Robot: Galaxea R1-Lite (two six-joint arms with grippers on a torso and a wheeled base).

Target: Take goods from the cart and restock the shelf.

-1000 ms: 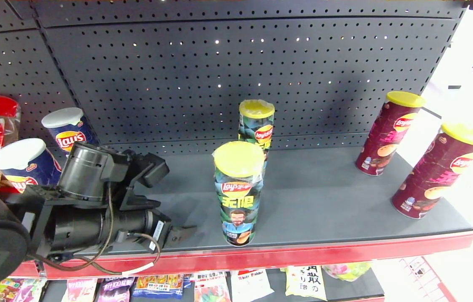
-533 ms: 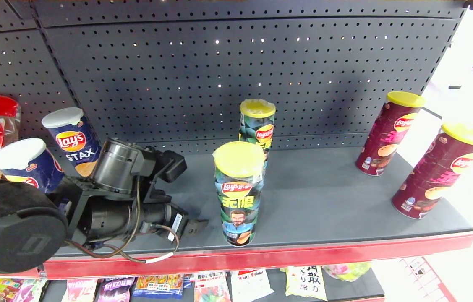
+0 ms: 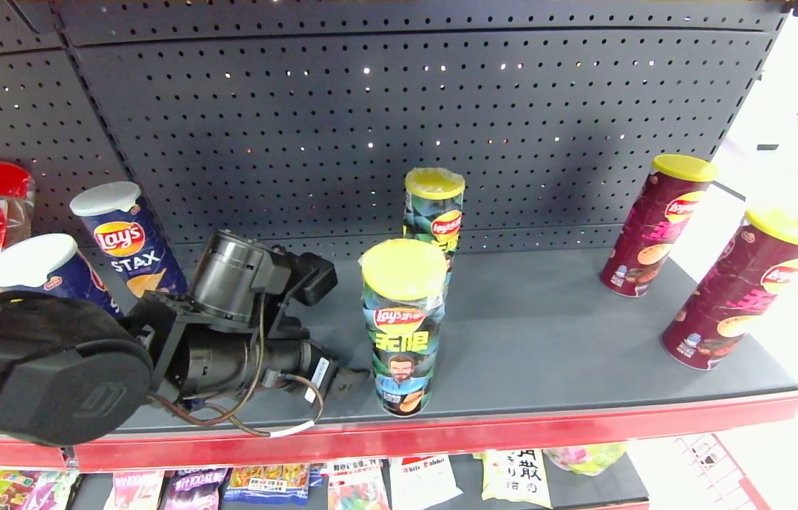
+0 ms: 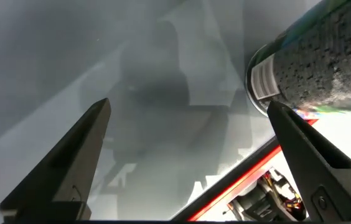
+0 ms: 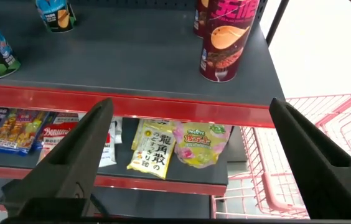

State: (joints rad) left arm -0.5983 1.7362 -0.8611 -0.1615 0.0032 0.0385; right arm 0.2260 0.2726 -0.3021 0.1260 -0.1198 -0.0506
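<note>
Two green chip cans with yellow lids stand mid-shelf, one at the front (image 3: 402, 329) and one behind it (image 3: 432, 209). My left gripper (image 3: 355, 379) lies low on the grey shelf (image 3: 547, 340), just left of the front can's base. In the left wrist view this gripper (image 4: 188, 104) is open and holds nothing, and the can's base (image 4: 315, 65) sits beyond one fingertip. My right gripper (image 5: 191, 102) is open and empty in front of the shelf's red edge (image 5: 132, 99), facing a maroon can (image 5: 224, 43).
Two maroon cans (image 3: 653, 223) (image 3: 738, 290) stand at the shelf's right end, two blue cans (image 3: 126, 237) (image 3: 44, 273) at its left. Snack packets (image 5: 157, 149) lie on the shelf below. A pink wire cart (image 5: 315, 162) is to the right.
My left arm has slid right along the shelf, bringing its gripper close to the front green can. The cans have not moved.
</note>
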